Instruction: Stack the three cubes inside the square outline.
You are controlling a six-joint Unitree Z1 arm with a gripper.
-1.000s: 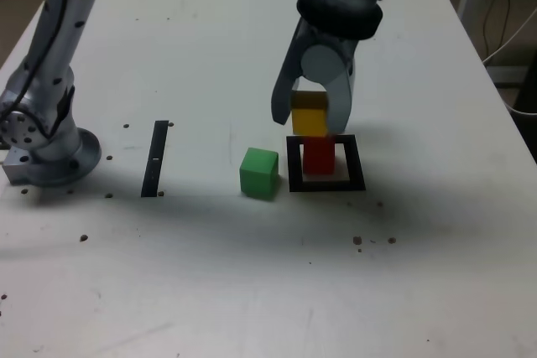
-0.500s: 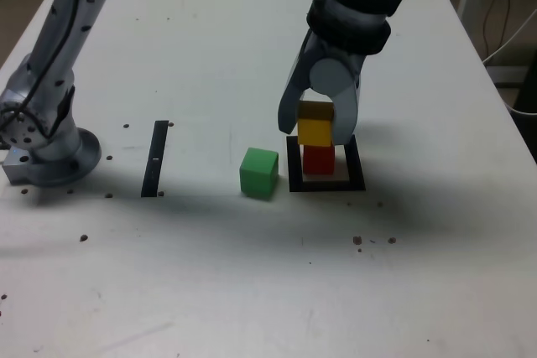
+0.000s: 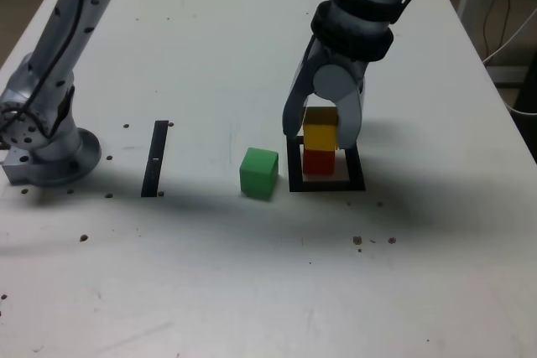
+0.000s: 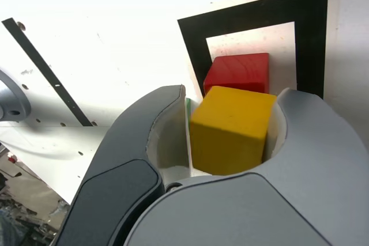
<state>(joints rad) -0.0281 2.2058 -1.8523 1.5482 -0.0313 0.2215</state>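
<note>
1. White table [image 3: 210, 31] filling nearly the whole exterior view, matte, evenly lit, soft shadow band across the middle.
2. Narrow black strip [image 3: 154, 158] taped flat at the exterior view's left.
3. Small dark specks [image 3: 373, 241] scattered near the front.
4. Cables [image 3: 508, 14] hanging beyond the far right edge.

Even, soft light falls on the counter [image 3: 210, 274] in the exterior view, with a faint broad shadow across its middle. The wrist view is overexposed on the white surface, yet sharp.
</note>
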